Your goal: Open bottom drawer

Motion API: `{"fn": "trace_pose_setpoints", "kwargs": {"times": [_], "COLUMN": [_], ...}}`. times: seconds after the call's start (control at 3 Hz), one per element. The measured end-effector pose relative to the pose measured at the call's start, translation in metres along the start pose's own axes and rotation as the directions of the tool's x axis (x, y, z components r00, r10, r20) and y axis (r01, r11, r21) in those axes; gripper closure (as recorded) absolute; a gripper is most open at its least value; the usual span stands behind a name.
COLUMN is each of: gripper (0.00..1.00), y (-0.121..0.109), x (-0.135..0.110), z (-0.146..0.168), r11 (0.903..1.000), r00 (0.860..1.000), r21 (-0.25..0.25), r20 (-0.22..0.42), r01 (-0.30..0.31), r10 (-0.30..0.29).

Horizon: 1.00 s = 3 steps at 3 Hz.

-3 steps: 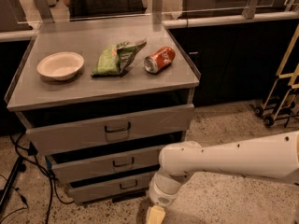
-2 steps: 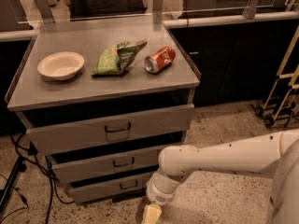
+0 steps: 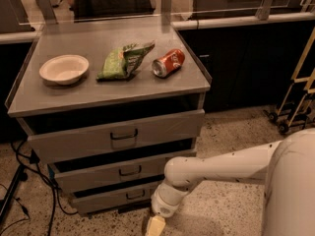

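The grey cabinet has three drawers. The bottom drawer (image 3: 115,197) has the slimmest front and a small dark loop handle (image 3: 135,194); it stands out a little, like the two above it. My white arm reaches in from the right, low near the floor. The gripper (image 3: 153,225) hangs at the bottom edge of the view, just right of and below the bottom drawer's handle, apart from it. Only its cream-coloured upper part shows; the fingertips are cut off by the frame.
On the cabinet top (image 3: 108,90) lie a white bowl (image 3: 64,68), a green chip bag (image 3: 123,60) and a red soda can (image 3: 169,63). Black cables (image 3: 29,181) trail on the floor at the left. A cart's wheels (image 3: 280,122) stand at the right.
The arm's wrist and the gripper have shifted slightly left, closer to the bottom drawer's front. The drawers have not moved.
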State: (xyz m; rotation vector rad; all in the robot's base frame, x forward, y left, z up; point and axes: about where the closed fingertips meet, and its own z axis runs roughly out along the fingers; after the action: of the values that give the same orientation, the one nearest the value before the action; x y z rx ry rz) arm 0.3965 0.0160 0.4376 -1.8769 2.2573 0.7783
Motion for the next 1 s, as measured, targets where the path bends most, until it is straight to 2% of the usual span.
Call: {"fn": "trace_pose_setpoints", "kwargs": {"times": [0.33, 0.67, 1.0], "gripper": [0.00, 0.00, 0.00], "y": [0.008, -0.003, -0.024], "x": [0.007, 0.004, 0.002], "z": [0.008, 0.037, 0.054], "r11": [0.9995, 0.9979, 0.9977], "r00": [0.999, 0.997, 0.995], "r21": [-0.024, -0.057, -0.059], "r20": [0.032, 0.068, 0.088], "r01": [-0.022, -0.031, -0.034], "r10": [0.023, 0.035, 0.039]}}
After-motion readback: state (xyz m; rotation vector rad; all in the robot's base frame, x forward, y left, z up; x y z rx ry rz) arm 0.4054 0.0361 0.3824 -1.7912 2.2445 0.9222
